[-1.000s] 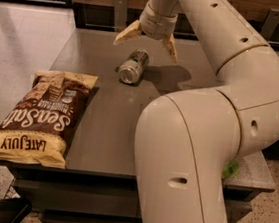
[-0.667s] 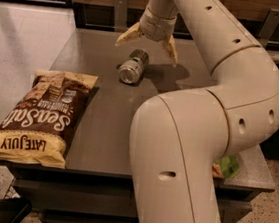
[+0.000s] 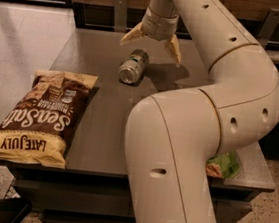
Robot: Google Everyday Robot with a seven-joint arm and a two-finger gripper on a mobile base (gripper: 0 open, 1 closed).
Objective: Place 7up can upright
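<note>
Nearest you, the lower link of the arm fills the foreground. It has swung a little to the left over the last second, uncovering more of a green packet at the right edge of the table. The brown snack bag lies flat on the near left corner, unmoved.

Further back, the 7up can lies on its side at mid-table, one silver end turned towards the camera. Its spot and attitude are the same as a second ago.

Beyond it, the gripper hangs just above and behind the can, fingers spread wide, holding nothing and touching nothing. It has drifted only slightly to the right.

Finding: the change is in arm posture, not in the can. The can has yet to be grasped, so the task is hardly begun. You will likely need to lower the spread fingers astride the can body before closing them. Risk: a round can may roll if one finger nudges it first.
</note>
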